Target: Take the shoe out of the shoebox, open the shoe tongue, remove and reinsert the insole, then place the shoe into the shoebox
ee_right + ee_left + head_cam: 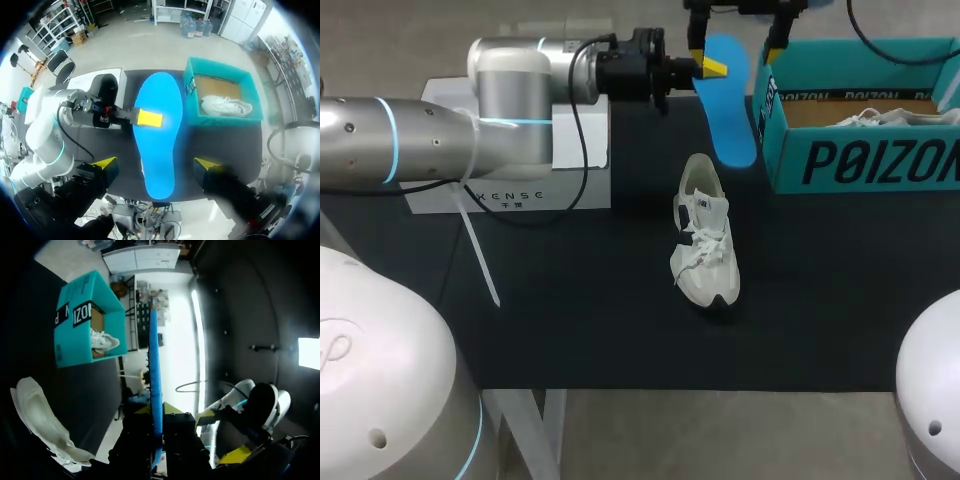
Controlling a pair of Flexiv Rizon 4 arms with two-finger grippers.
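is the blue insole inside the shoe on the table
No, the left gripper holds the blue insole beside the shoebox, apart from the shoe.

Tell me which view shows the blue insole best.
The right wrist view: the blue insole faces the camera, with nearly its whole outline visible. The head view shows the insole only at a slant. The left wrist view shows just its thin edge.

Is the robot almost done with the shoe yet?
About halfway. Done: the shoe lies out on the table, and the blue insole is out. In hand: the left gripper pinches the insole in the air, with the open right gripper near it. Left: slide the insole back in, then put the shoe into the shoebox.
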